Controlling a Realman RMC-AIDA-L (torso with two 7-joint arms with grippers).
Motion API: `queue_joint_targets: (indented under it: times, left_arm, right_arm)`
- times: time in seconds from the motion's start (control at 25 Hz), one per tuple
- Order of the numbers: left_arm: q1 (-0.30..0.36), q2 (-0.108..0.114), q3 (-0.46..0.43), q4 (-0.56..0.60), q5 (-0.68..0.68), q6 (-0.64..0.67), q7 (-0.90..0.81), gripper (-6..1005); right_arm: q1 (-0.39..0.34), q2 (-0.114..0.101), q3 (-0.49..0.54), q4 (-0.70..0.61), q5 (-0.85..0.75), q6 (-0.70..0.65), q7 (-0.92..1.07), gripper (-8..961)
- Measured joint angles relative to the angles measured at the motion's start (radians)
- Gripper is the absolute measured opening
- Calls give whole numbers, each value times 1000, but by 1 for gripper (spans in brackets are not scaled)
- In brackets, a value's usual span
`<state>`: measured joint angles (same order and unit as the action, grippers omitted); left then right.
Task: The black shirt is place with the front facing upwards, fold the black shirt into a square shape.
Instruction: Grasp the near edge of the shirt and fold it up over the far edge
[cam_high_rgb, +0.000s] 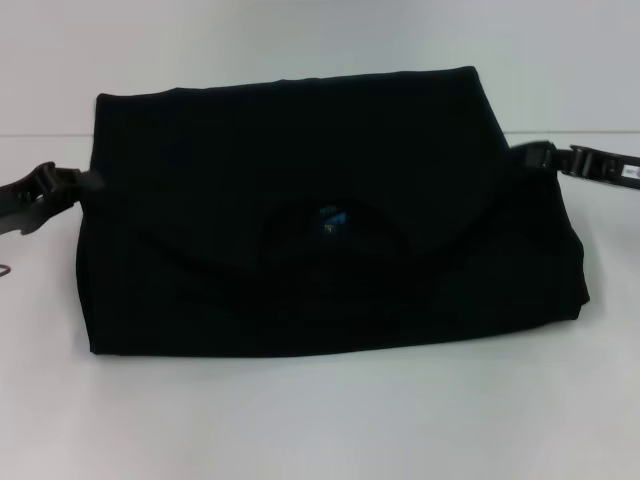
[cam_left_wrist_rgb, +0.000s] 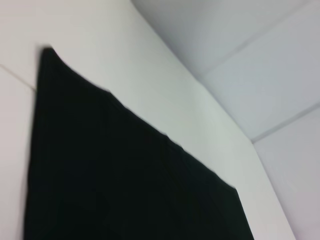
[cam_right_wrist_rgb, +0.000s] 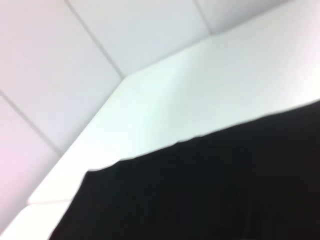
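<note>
Black shirt (cam_high_rgb: 300, 220) — gripper tips hidden

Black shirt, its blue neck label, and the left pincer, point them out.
black shirt (cam_high_rgb: 300, 140): head view, upper folded panel.
blue neck label (cam_high_rgb: 332, 218): head view, label's middle.
left pincer (cam_high_rgb: 85, 182): head view, tip at shirt's edge.

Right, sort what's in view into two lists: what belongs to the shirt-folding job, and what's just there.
Part of the job:
- black shirt, partly folded, blue neck label showing
- left claw, at the shirt's left edge
- right claw, at the shirt's right edge

Just there:
- white table under the shirt
- nothing else lying about
</note>
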<state>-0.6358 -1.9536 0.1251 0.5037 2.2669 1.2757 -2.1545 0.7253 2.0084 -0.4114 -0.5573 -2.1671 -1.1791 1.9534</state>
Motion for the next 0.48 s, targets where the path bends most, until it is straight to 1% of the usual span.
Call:
queue_joint_targets:
  times: [0.08, 0.2, 0.24, 0.4, 0.48]
  left_arm:
    - [0, -11, 0, -21, -45, -55, 40, 29]
    - [-2, -23, 1, -37, -94, -119, 87, 29]
    - [-4, -28, 2, -39, -104, -139, 101, 29]
    - [-13, -51, 5, -41, -141, -202, 156, 29]
    - [-19, -62, 7, -42, -148, -225, 178, 29]
  right_arm:
    - [-1, 24, -3, 3, 33, 70, -59, 117]
    - [3, 46, -5, 6, 53, 147, -109, 120]
    - [7, 50, -5, 12, 56, 171, -121, 122]
    - [25, 51, -5, 59, 61, 234, -163, 126]
    - [36, 55, -8, 78, 61, 265, -179, 129]
